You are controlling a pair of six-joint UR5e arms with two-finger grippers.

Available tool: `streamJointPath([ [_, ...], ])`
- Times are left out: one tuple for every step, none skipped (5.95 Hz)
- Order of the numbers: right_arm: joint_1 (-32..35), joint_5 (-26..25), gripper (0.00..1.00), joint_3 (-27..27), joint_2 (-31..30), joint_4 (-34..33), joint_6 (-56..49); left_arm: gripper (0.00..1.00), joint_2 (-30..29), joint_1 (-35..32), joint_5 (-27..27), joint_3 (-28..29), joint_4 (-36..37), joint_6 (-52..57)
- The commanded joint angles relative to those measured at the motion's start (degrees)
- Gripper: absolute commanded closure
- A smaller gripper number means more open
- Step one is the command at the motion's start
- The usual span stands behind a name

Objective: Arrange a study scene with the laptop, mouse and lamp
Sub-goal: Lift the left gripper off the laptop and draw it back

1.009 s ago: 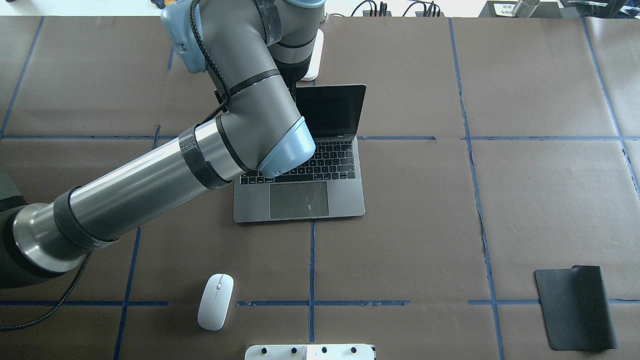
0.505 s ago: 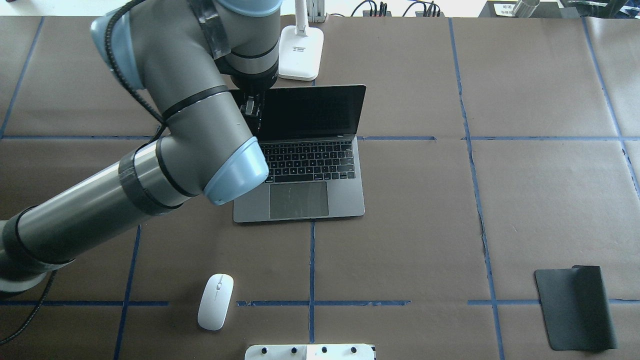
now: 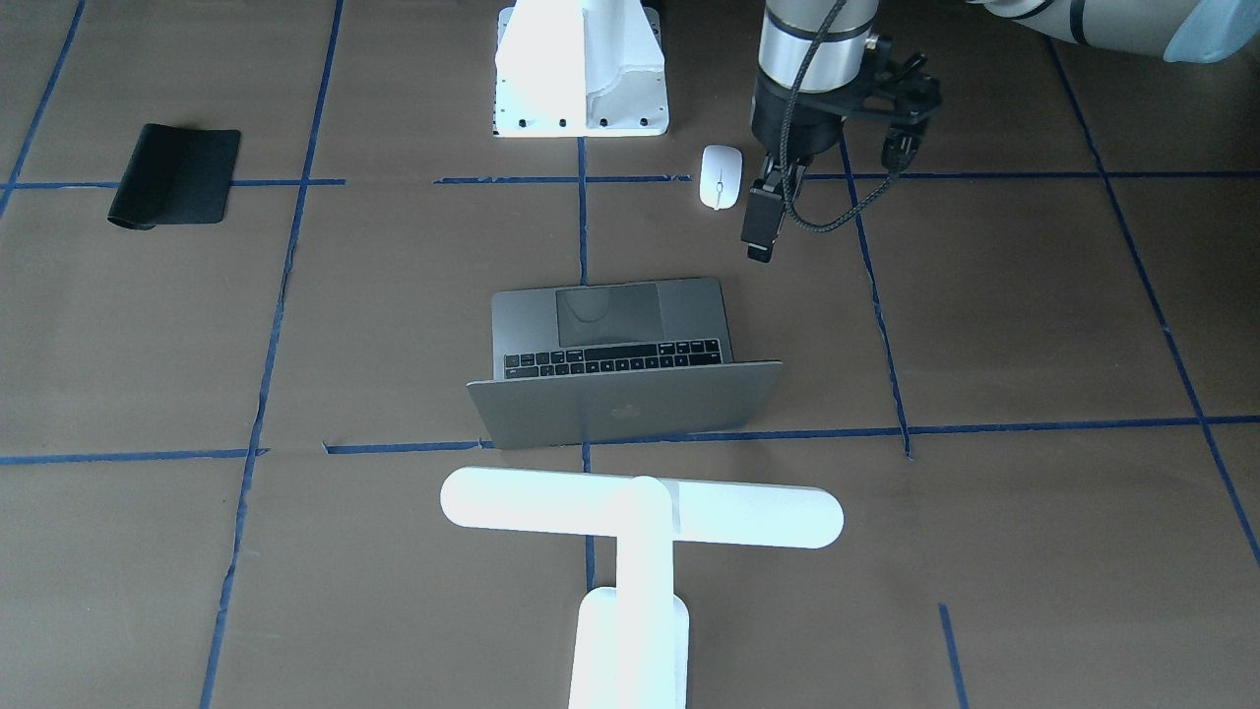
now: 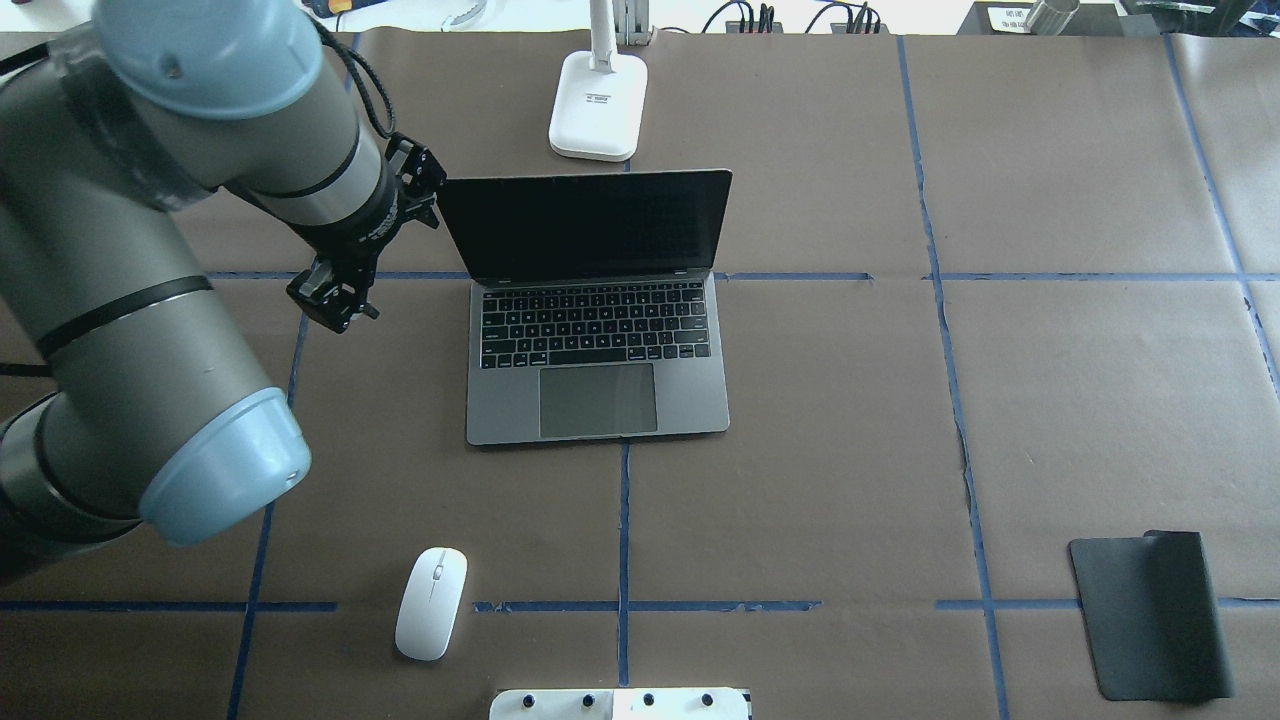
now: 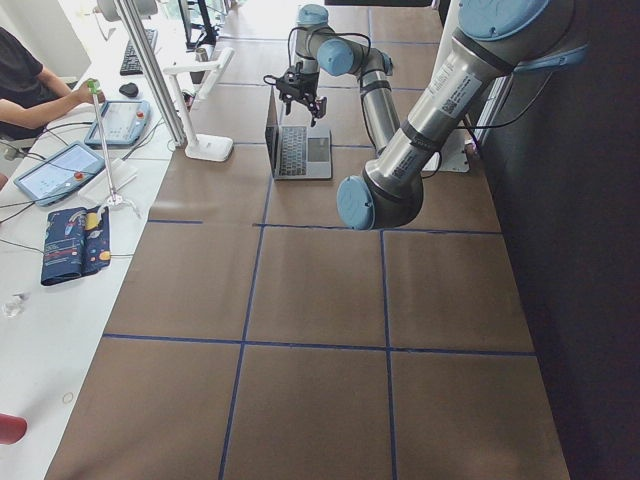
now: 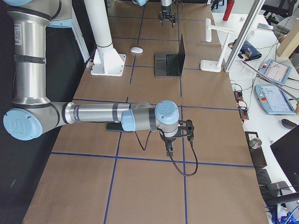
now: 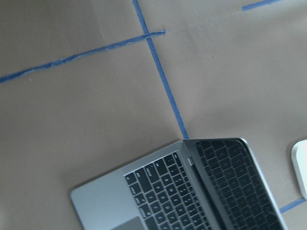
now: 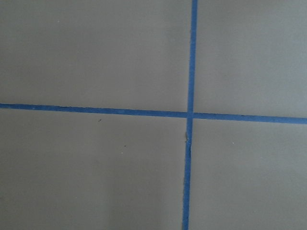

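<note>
The left gripper hangs above bare table, pointing down and carrying nothing. Its jaws are wide open. Just beside it, toward the table's middle, stands the laptop, open with its screen upright and dark. Its near corner shows in the left wrist view, so the gripper is clear of the lid and not touching it. Past the laptop, on its far side from the robot, the lamp stands with its base close behind the lid. Back toward the robot from the gripper, and well apart from it, lies the mouse, alone on the paper. It looks like the piece to fetch next (laptop and lamp already seem placed).

The mouse will probably be light, but it is glossy and rounded, so the fingers could skid off its dome. The better hold is low across its narrow flanks, near mid-length, with a gentle squeeze. A mouse pad lies far off toward the robot's right.

The right gripper hovers over bare table, far from all this, and its jaws are open.
</note>
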Motion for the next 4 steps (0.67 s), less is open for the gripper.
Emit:
streamJointPath([
  [-5.34, 1.81, 0.00, 7.48, -3.00, 0.34, 7.24, 0.00, 7.41, -0.35, -0.36, -7.76, 0.04, 12.20],
  [-10.95, -1.16, 0.00, 12.40, -3.79, 0.34, 14.96, 0.00, 8.74, -0.44, -0.37, -8.75, -0.05, 14.08],
  [-16.31, -3.89, 0.00, 15.24, -3.80, 2.00, 28.62, 0.00, 11.80, -0.44, -0.71, -11.80, 0.04, 17.76],
  [-20.98, -4.70, 0.00, 16.05, -7.19, 14.89, 41.54, 0.00, 19.14, -0.44, -1.85, -18.19, 0.04, 27.97],
])
